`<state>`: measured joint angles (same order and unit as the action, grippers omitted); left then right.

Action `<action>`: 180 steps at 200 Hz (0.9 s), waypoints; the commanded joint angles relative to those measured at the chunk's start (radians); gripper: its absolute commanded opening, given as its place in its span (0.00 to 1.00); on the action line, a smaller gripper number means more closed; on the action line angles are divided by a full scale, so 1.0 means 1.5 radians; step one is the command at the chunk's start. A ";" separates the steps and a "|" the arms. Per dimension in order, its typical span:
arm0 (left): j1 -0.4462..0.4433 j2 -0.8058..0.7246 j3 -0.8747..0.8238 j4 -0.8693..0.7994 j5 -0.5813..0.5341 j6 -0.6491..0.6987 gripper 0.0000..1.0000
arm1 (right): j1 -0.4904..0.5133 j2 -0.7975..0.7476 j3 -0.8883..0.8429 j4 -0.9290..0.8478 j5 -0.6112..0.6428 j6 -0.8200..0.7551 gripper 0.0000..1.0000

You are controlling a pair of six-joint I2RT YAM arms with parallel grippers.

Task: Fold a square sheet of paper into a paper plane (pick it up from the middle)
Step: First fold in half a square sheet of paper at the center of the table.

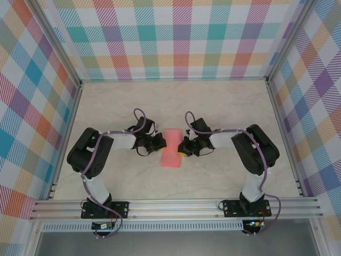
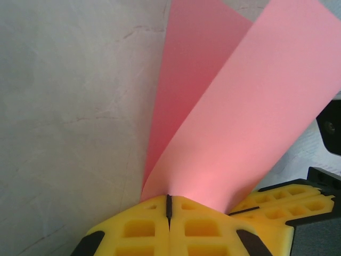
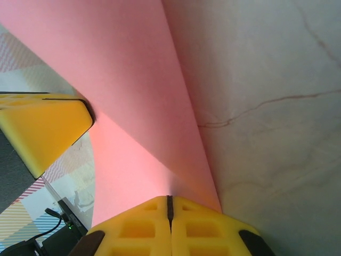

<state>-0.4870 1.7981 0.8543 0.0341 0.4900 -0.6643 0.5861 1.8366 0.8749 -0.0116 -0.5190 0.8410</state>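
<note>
Top external: your left gripper and right gripper are each pinched shut on opposite sides of the pink paper, mid-frame over the bench. That's probably so its doubled layers line up for creasing.

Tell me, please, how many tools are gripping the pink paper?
2: the left tool pinches one side of the pink paper, the right tool the opposite side, mid-table. None seem hidden.
</note>
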 commanded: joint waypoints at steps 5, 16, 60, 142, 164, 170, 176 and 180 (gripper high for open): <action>-0.011 0.027 -0.021 -0.057 -0.029 0.011 0.00 | 0.006 -0.018 -0.018 0.000 0.022 -0.023 0.04; -0.011 0.027 -0.020 -0.060 -0.031 0.013 0.00 | 0.007 -0.039 -0.017 0.011 0.012 -0.028 0.05; -0.011 0.029 -0.024 -0.057 -0.028 0.013 0.00 | 0.007 -0.056 -0.036 0.073 -0.036 -0.009 0.06; -0.011 0.028 -0.030 -0.054 -0.028 0.011 0.00 | 0.008 -0.034 -0.105 0.100 -0.009 -0.012 0.05; -0.011 0.028 -0.032 -0.052 -0.027 0.009 0.00 | 0.008 -0.054 -0.096 0.090 -0.012 -0.012 0.05; -0.011 0.028 -0.031 -0.052 -0.028 0.009 0.00 | 0.009 -0.062 -0.093 0.088 -0.014 -0.013 0.06; -0.011 0.027 -0.031 -0.052 -0.029 0.009 0.00 | 0.008 -0.069 -0.089 0.084 -0.016 -0.014 0.06; -0.011 0.027 -0.031 -0.054 -0.029 0.009 0.00 | 0.008 -0.073 -0.088 0.085 -0.018 -0.013 0.06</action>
<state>-0.4870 1.7981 0.8532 0.0368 0.4904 -0.6643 0.5907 1.7660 0.7345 0.1303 -0.5400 0.8299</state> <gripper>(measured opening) 0.038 0.058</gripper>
